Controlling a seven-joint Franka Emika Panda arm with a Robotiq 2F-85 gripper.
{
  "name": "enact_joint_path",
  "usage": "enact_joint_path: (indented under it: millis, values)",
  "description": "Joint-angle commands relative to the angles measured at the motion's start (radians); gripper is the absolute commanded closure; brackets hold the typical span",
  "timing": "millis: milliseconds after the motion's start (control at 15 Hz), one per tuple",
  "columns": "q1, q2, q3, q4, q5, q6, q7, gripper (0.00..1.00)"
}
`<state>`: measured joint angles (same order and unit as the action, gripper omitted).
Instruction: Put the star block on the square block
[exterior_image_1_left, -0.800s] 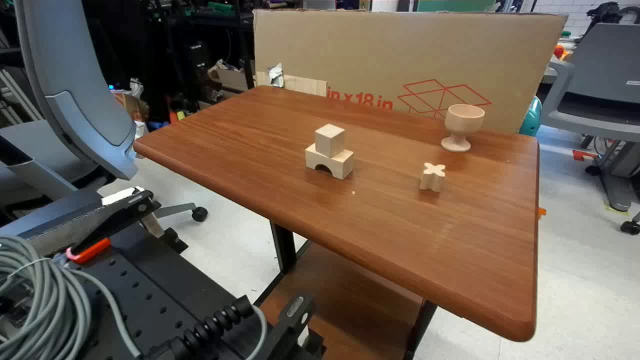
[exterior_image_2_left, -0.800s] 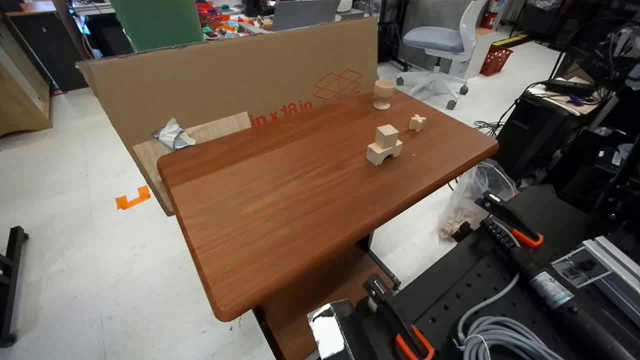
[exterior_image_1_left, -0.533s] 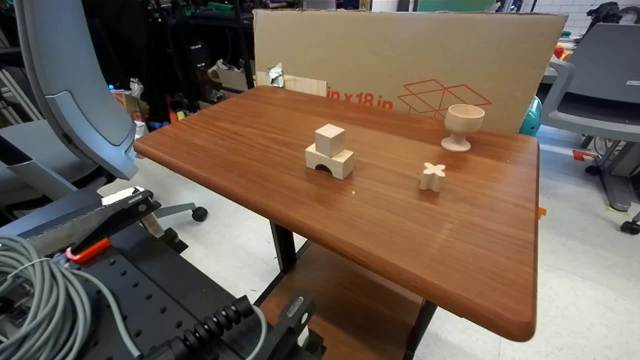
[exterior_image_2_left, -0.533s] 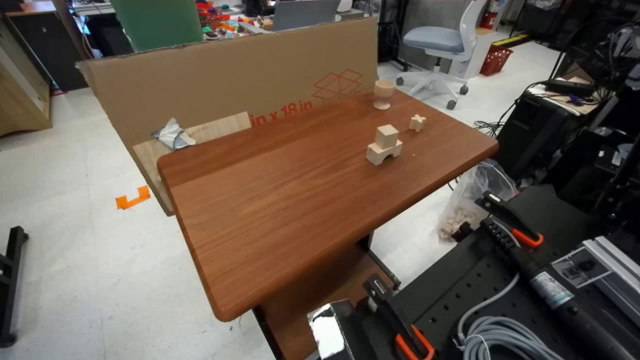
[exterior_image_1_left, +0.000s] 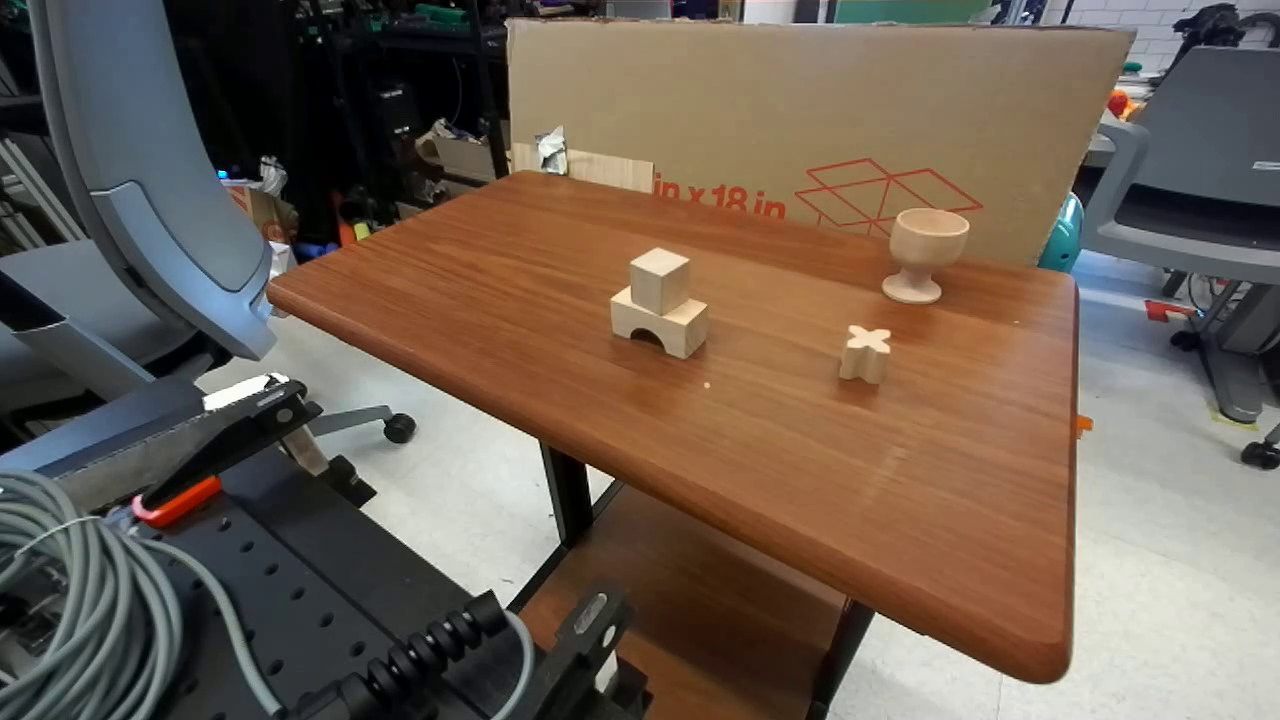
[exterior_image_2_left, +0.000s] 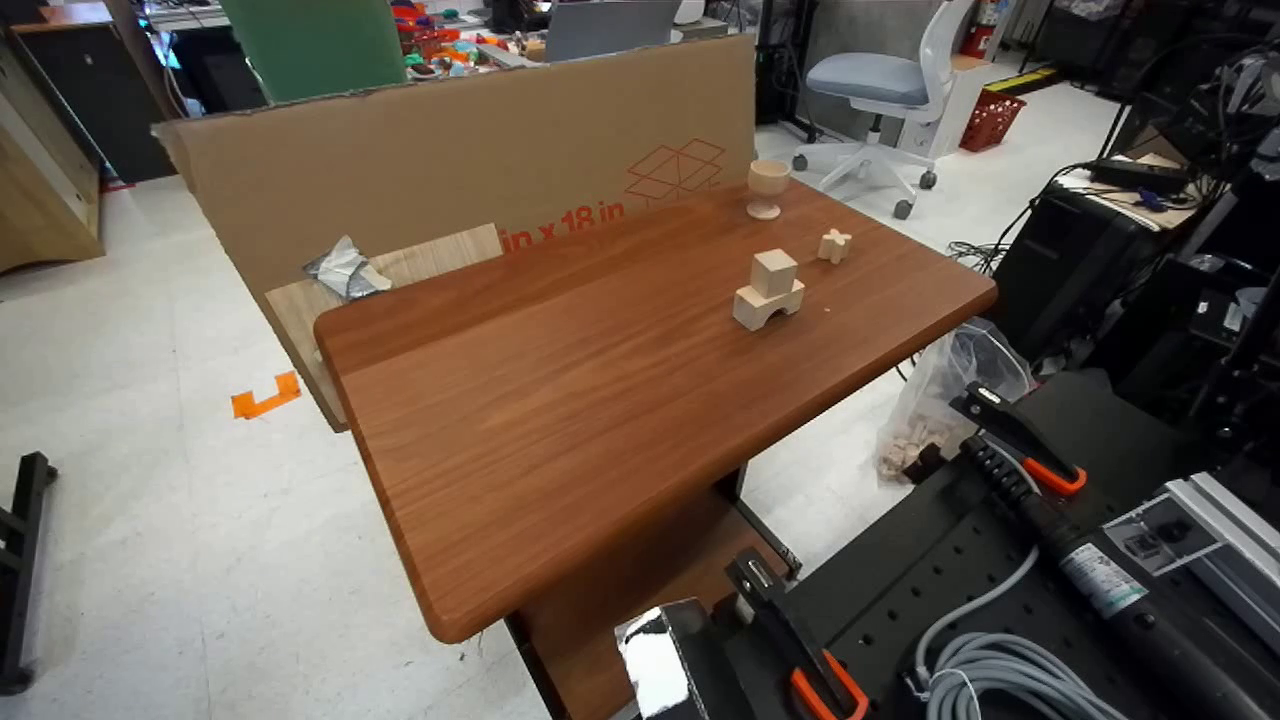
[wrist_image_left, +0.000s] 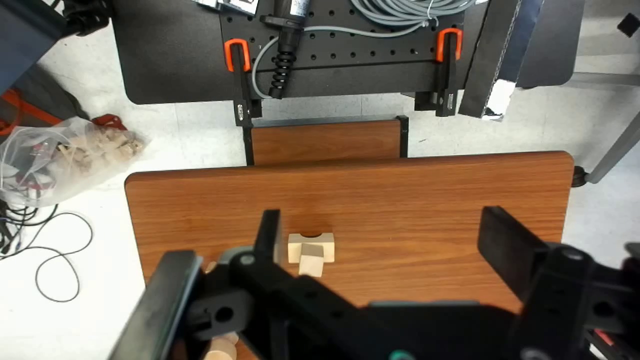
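- The star block (exterior_image_1_left: 865, 354) stands upright on the bench (exterior_image_1_left: 760, 440), apart from the other pieces, toward the short edge whose far corner, by the cardboard (exterior_image_1_left: 740, 100), has the goblet (exterior_image_1_left: 926, 250) near it.
- The square block (exterior_image_1_left: 660, 281) rests on top of an arch block (exterior_image_1_left: 675, 330), farther from that short edge.
- The hand (wrist_image_left: 380, 225) has its jaws spread wide, with no block gripped; neither exterior view shows it. In the wrist view it covers most of what is probably the star block.
- Judged by its look, the star block is bare wood: light, stiff, hardly fragile. Its smooth lobes might slip or twist under an off-centre pinch.
- The best hold would likely be from above, across two opposite lobes or notches, high enough to leave the underside free for setting down.
- Its cross-shaped face points up, so the prism's axis is vertical. It looks about as tall as broad, with no clear long axis; how its lobes lie against the bench edges is too small to tell.
- The arch block's long axis runs roughly along the bench's long edges, its hollow facing the edge by the black cart (wrist_image_left: 170, 65). The square block looks slightly turned upon it, so a careless placement could shift the stack.
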<state>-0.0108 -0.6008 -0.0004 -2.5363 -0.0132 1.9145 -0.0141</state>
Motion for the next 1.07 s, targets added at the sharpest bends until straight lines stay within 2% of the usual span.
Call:
enact_joint_path:
  millis: [0, 533, 1000]
  values:
    - [0.003, 0.0, -0.002, 0.002, -0.001, -0.002, 0.001, 0.0]
    - [0.002, 0.011, -0.004, 0.003, 0.0, 0.003, 0.001, 0.0]
    - [-0.03, 0.196, -0.054, 0.041, -0.031, 0.159, -0.048, 0.0]
